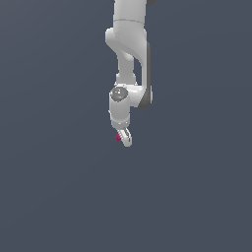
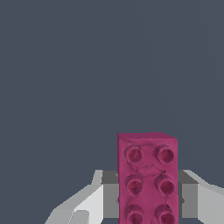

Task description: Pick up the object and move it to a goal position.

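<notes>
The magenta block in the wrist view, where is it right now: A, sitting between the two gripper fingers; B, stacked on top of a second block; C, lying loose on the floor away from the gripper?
A: the wrist view shows the magenta block flanked on both sides by the grey fingers of the gripper.

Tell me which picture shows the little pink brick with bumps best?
The wrist view. There the magenta rectangular studded block fills much of the picture, its round studs clear, sitting between the white gripper fingers. The exterior view shows it only as a tiny pink speck at the fingertips.
</notes>
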### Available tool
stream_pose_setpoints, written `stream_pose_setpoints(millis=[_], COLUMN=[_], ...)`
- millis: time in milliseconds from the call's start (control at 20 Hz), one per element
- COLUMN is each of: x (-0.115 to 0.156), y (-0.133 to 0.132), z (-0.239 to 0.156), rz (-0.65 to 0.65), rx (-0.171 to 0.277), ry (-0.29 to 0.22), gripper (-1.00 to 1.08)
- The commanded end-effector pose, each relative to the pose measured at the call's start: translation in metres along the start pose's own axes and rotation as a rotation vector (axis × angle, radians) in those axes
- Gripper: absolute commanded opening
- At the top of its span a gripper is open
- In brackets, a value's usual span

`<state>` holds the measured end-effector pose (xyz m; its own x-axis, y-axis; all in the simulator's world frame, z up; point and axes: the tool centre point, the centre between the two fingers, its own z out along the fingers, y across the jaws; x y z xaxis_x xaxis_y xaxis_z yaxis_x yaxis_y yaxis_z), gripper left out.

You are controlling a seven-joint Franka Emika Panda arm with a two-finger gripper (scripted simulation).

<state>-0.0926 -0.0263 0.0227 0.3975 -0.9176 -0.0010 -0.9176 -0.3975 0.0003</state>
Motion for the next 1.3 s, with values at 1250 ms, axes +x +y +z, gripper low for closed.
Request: stream_pose_setpoints(millis=[1250], x=[0.090], y=[0.049], z=[-0.217], rz=[0.003], rx=[-0.001], ry=[0.001], gripper=[-1.00])
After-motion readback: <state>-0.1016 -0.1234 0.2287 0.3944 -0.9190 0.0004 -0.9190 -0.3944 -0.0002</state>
